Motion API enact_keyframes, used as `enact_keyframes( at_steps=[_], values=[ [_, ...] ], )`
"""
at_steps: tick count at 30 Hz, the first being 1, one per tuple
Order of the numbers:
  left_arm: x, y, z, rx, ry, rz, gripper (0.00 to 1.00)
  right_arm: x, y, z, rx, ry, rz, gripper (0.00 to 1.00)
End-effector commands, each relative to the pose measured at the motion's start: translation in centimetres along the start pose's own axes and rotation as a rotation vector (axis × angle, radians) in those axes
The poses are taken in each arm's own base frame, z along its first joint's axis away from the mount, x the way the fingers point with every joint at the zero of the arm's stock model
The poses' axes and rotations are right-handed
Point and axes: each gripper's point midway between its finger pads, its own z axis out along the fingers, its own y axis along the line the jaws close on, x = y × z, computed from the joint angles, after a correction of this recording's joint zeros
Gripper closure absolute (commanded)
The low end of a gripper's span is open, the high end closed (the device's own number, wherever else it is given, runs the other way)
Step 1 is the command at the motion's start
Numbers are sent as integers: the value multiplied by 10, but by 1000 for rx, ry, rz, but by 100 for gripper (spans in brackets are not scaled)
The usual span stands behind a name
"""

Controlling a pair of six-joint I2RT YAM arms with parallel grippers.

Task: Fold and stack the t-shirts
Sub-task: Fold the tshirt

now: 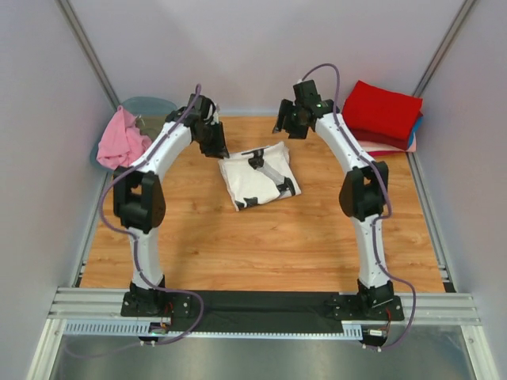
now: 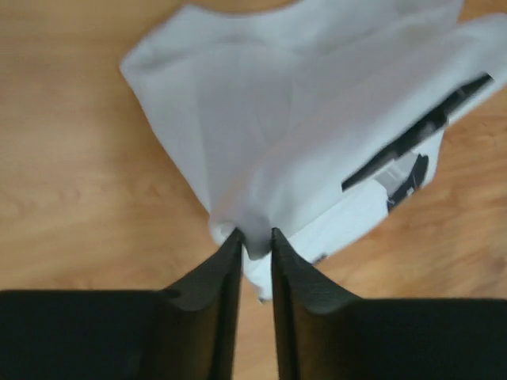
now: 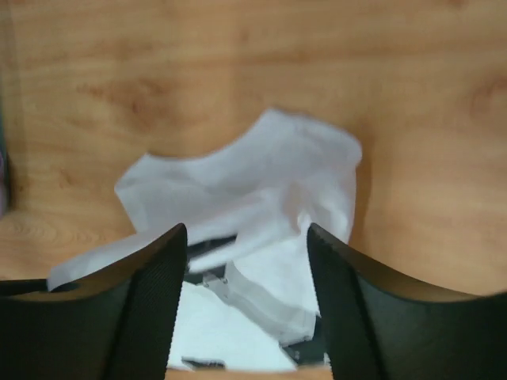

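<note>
Folding step: I pinch the white t-shirt (image 2: 301, 119) by its edge with the left fingers (image 2: 214, 277); the spread, empty right fingers (image 3: 150, 293) must grip next.

White links (image 1: 371, 245), black joints (image 1: 140, 202), purple cables (image 1: 323, 66); black wedge end effector fingers (image 2: 207, 305).

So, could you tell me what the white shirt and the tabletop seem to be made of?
The white shirt looks like soft matte fabric, likely cotton: it drapes and creases where the left gripper pinches it. The tabletop: wood or wood-look laminate, smooth, with visible grain.
</note>
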Motion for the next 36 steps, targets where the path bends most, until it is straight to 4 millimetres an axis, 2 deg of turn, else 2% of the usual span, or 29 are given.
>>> enact_keyframes(
  at_steps=[1,2,3,4,5,6,7,8,9,10,11,12,13,14,15,17,18,19,21,23,26,27,29,30,33,34,35,36],
  values=[
    [-19,39,51,1,149,-103,63,-36,-17,31,25,-18,24,32],
    [-25,39,60,17,161,-107,58,-30,-27,46,54,16,45,30],
    [-39,35,55,24,148,-100,52,-39,-25,41,40,-7,55,29],
    [-33,43,67,-4,186,-110,51,-36,-30,43,48,3,56,28],
    [-34,44,64,-16,186,-114,50,-59,-13,19,-8,-93,31,28],
    [-27,49,67,-30,195,-117,49,-31,-35,34,38,-33,33,28],
    [-34,42,51,-21,147,-104,48,-32,-36,29,28,-55,26,28],
    [-41,41,48,-17,92,-91,47,-51,-19,3,-35,-141,4,28],
    [-25,54,50,-63,112,-107,45,-46,-23,2,-37,-137,-10,28],
    [-32,48,31,-60,60,-95,44,-32,-28,4,-31,-113,-13,28],
    [-33,49,28,-67,33,-88,44,-31,-27,1,-48,-124,-19,28],
    [-23,55,27,-96,43,-88,44,-31,-13,-14,-112,-133,-33,30],
    [-25,53,16,-102,14,-77,45,-14,-17,-8,-132,-93,-31,32],
    [-25,50,14,-109,-4,-59,45,-17,-6,-11,-192,-116,-44,37],
    [-20,52,9,-134,-13,-46,46,-11,6,-18,-270,-96,-52,39],
    [-15,45,9,-140,-26,-8,47,2,14,-11,-341,-58,-42,47],
    [-11,44,9,-146,-27,2,47,12,24,-11,-411,-12,-44,53],
    [-9,39,10,-134,-28,21,48,21,24,1,-434,30,-34,55],
    [-2,26,18,-87,-28,48,49,33,32,6,-498,85,-12,64],
    [2,19,24,-59,-27,60,55,50,27,24,-500,128,18,72],
    [16,12,31,-43,-3,70,57,68,23,33,-490,156,33,78],
    [24,11,32,-41,10,77,58,86,12,39,-456,184,46,78],
    [29,10,32,-41,15,84,58,101,9,40,-429,185,45,80],
    [32,11,30,-40,17,86,59,119,-6,42,-369,198,58,80],
    [33,12,24,-49,8,97,59,148,-21,45,-289,206,48,82],
    [33,13,23,-52,4,99,59,175,-33,47,-250,253,48,82],
    [33,13,21,-55,2,103,59,186,-38,49,-231,269,46,84],
    [33,14,19,-59,-5,104,59,209,-44,50,-204,310,44,86]
  ],
)
